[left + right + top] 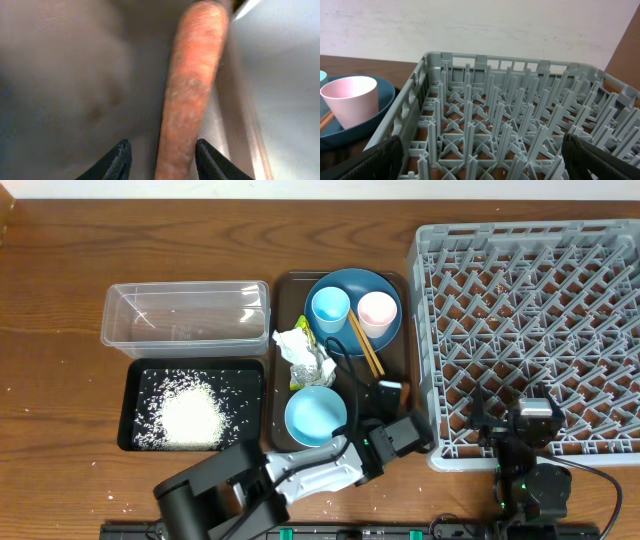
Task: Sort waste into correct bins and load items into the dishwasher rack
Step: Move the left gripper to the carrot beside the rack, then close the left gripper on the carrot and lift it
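Rack (530,330) of grey lattice spreads beneath and beyond the right hand (485,160). That hand hangs over the rack's near edge with its fingers (370,160) spread as wide as they go and nothing between them.

Just left of the rack, a brown serving tray (287,295) lies on the table (60,300). The left hand (164,159) is down at the tray's near right corner. Well to the left of that hand are a clear tub (185,286), farther off, and a black tray (137,378), nearer, with a heap of rice (190,418) in it.

Beyond the left hand, at the far end of the serving tray, a dark blue dish (352,280) carries a light blue cup (330,307) and a pink cup (377,310) side by side. Chopsticks (365,348) slant from the dish back toward the hand. A light blue bowl (315,417) sits just left of the hand. A crumpled tissue (295,343) and a green-and-yellow wrapper (328,346) lie beyond it, between bowl and dish.

In the left wrist view, the carrot (192,85) runs lengthwise between the left hand's fingers, which stand partly apart. It lies close against one fingertip (207,160), with a gap showing on the other side. The carrot lies beside the serving tray's wall.
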Controlling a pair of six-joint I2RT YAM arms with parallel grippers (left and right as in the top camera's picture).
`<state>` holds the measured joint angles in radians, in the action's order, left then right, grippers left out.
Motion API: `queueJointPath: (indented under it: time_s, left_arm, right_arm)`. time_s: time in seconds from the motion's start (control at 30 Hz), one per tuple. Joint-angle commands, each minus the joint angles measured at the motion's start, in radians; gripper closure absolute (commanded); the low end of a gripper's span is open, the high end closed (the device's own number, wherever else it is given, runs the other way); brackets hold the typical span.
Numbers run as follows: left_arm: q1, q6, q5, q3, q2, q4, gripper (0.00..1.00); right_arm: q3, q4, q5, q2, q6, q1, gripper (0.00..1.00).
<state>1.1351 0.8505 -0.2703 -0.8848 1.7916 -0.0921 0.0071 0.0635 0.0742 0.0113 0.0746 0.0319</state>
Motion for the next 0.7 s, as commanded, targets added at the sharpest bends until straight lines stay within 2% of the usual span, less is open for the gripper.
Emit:
queueJointPath:
  time_s: [0.0,0.07,0.23,0.53,0.67]
  left_arm:
    - [-0.003,-0.011,-0.034,0.023,-0.05,-0.048,0.56]
    - [-0.003,-0.012,-0.035,0.023,-0.071,-0.047,0.55]
    - [-0.003,-0.109,-0.034,0.023,-0.066,0.02,0.52]
    - [-0.003,-0.389,-0.034,0.023,-0.056,0.101,0.52]
    - [-0.004,-0.458,-0.039,0.023,-0.028,0.101,0.52]
  right_arm:
    - [-0.002,0.004,-0.004,-0.005,0.009,-0.006,0.01]
    - [-0.002,0.004,-0.004,-0.005,0.009,-0.006,0.01]
    - [-0.002,0.004,-0.004,-0.005,0.009,-0.006,0.01]
    - [-0.002,0.004,-0.004,-0.005,0.009,-0.006,0.01]
    - [-0.002,0.004,-0.004,-0.005,0.009,-0.006,0.01]
